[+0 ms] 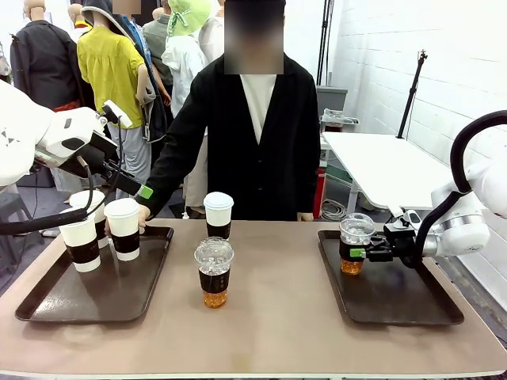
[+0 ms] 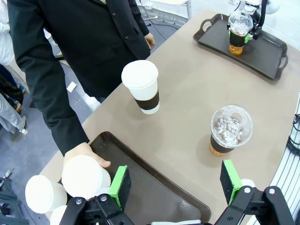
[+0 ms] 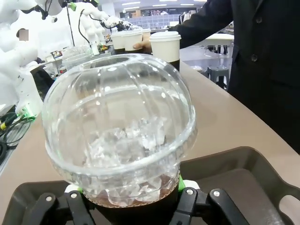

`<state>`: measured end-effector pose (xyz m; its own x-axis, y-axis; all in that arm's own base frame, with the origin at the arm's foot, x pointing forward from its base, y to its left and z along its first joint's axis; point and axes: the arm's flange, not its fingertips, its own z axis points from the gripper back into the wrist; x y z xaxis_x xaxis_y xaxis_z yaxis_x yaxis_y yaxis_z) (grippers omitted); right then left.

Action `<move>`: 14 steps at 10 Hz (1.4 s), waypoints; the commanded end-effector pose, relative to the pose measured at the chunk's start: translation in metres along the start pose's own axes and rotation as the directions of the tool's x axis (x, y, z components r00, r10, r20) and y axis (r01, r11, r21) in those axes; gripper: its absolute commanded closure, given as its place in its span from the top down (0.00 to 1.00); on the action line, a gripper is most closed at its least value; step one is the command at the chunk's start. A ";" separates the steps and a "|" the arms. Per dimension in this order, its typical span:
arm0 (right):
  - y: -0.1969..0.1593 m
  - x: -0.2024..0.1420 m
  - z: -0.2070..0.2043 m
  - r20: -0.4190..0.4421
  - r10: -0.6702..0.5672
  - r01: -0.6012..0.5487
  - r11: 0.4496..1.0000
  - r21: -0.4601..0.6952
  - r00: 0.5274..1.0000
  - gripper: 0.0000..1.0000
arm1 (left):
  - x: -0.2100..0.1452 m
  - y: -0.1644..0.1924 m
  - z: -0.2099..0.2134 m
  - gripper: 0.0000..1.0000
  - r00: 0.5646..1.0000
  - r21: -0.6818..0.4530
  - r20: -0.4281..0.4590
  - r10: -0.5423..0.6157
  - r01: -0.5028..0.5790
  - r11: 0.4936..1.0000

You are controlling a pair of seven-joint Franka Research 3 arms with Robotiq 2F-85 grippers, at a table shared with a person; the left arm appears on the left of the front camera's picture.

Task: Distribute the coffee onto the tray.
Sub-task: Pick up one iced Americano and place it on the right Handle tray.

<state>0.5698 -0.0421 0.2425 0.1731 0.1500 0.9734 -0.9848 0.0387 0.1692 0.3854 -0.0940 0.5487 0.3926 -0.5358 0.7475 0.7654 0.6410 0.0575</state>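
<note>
Here's my right pincer (image 1: 354,253) (image 3: 129,197) low over the right tray (image 1: 396,297) (image 3: 243,173), one finger on each side of a clear dome-lidded cup (image 1: 353,241) (image 3: 119,136). The cup stands upright on that tray near its left end, ice packed under the dome and amber drink below the dark band. The green pads (image 3: 179,182) sit right against the band, but whether they press on it or stand a hair off, I cannot tell. Over on the other side, my left pincer (image 1: 131,184) (image 2: 176,180) hangs above the left tray (image 1: 95,297) (image 2: 154,187) with its fingers wide apart and nothing between them. Three white paper cups (image 1: 123,228) (image 2: 84,176) cluster at that tray's far left corner, and the person's hand (image 1: 142,214) (image 2: 86,152) rests against the rightmost one. Between the two trays, on the bare tabletop (image 1: 269,317), two drinks stand on their own: a fourth paper cup (image 1: 218,214) (image 2: 143,86) towards the person's side, and the second clear cup (image 1: 214,273) (image 2: 229,133) just in front of it, nearer me. Both are upright and well apart from either pincer.
</note>
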 end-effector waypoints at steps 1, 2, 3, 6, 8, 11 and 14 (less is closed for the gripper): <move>-0.004 0.000 0.002 -0.005 -0.029 0.029 0.999 0.015 1.000 1.00 | -0.001 0.001 0.001 1.00 1.000 -0.004 -0.008 -0.002 0.002 1.000; -0.002 -0.001 0.004 -0.011 -0.041 0.041 0.999 0.005 0.999 1.00 | -0.001 0.001 0.001 1.00 1.000 -0.004 -0.008 -0.002 0.002 1.000; 0.001 -0.002 0.004 -0.017 -0.050 0.050 0.999 -0.002 0.999 1.00 | -0.001 0.001 0.001 1.00 1.000 -0.004 -0.008 -0.002 0.002 1.000; 0.010 -0.003 0.012 -0.025 -0.068 0.067 0.997 -0.032 0.997 1.00 | -0.001 0.001 0.001 1.00 1.000 -0.004 -0.008 -0.002 0.002 1.000; 0.018 -0.006 0.023 -0.009 -0.072 0.071 0.996 -0.060 0.997 1.00 | -0.001 0.001 0.001 1.00 1.000 -0.004 -0.008 -0.002 0.002 1.000; 0.032 -0.010 0.040 0.009 -0.067 0.068 0.993 -0.095 0.998 1.00 | -0.001 0.001 0.001 1.00 1.000 -0.004 -0.008 -0.002 0.002 1.000; 0.054 -0.016 0.059 0.014 -0.072 0.074 0.989 -0.125 0.997 1.00 | -0.001 0.001 0.001 1.00 1.000 -0.004 -0.008 -0.002 0.002 1.000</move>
<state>0.5256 -0.0994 0.2407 0.2588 0.1255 0.9577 -0.9571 0.1671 0.2367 0.3854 -0.0940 0.5487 0.3926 -0.5359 0.7475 0.7654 0.6409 0.0575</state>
